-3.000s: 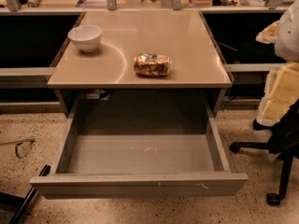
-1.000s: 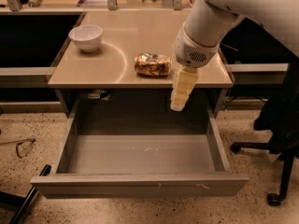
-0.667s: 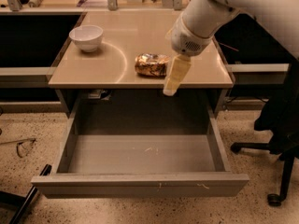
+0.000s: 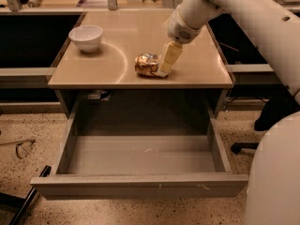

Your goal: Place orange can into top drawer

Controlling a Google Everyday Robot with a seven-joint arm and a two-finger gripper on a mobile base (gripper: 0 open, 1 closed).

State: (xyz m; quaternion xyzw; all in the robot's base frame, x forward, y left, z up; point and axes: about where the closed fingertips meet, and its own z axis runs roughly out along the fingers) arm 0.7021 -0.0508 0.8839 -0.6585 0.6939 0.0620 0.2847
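- table (image 4: 117,55): beige top; ref. landmark for every item below.
- orange can (image 4: 146,64): lies on its side on the table top, near the front edge, slightly right of centre; not in the drawer.
- gripper (image 4: 165,67): cream-coloured, angled down from upper right, tip at the can's right end; touching or just beside it, can't tell which. spread vs. closed: can't tell.
- arm (image 4: 234,6): white, reaches in over the table's back right corner.
- top drawer (image 4: 140,185): pulled out below the table's front edge; grey, w/ whitish scuffs on floor & front panel.
- white bowl (image 4: 86,37): upright on the table, back left, well apart from the can.
- chair base (image 4: 243,146): dark, on the floor right of the table.
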